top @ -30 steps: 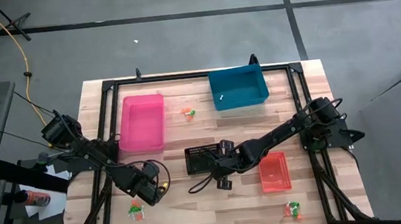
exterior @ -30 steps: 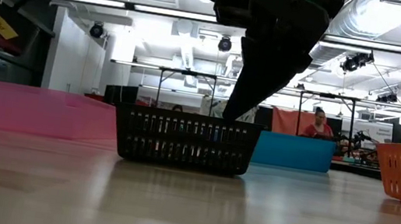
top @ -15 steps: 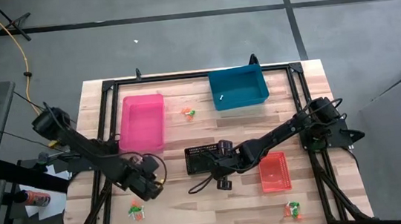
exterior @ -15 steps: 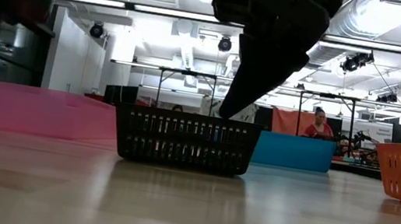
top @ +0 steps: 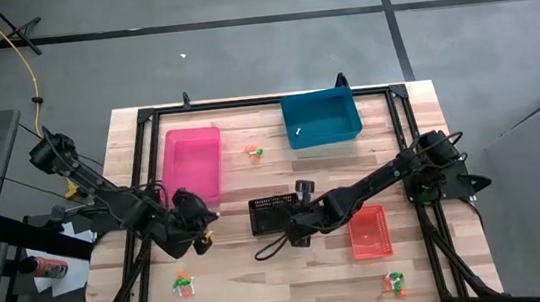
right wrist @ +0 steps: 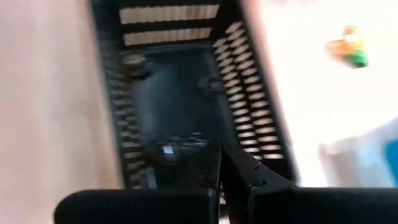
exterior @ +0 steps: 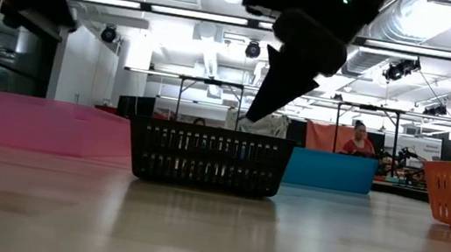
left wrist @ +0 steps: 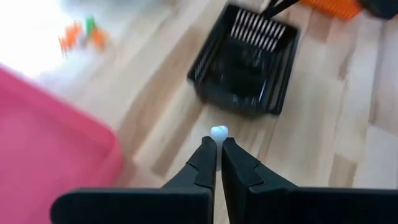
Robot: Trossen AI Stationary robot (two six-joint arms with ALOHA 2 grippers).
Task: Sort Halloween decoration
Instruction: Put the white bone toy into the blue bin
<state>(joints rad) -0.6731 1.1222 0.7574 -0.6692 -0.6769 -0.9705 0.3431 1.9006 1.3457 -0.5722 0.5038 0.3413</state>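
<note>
Swinging up from the near trinkets (top: 182, 284) since a second ago, my left gripper (left wrist: 219, 144) now hangs beside the pink bin (top: 193, 164), pinched shut on a tiny white trinket (left wrist: 218, 132) (tips aimed toward the black basket (top: 276, 212)). My right gripper (right wrist: 219, 163), closed and empty, points down over that basket.

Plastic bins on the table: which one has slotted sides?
The black bin in the middle; its walls are slatted. The pink and blue bins look solid-walled.
</note>
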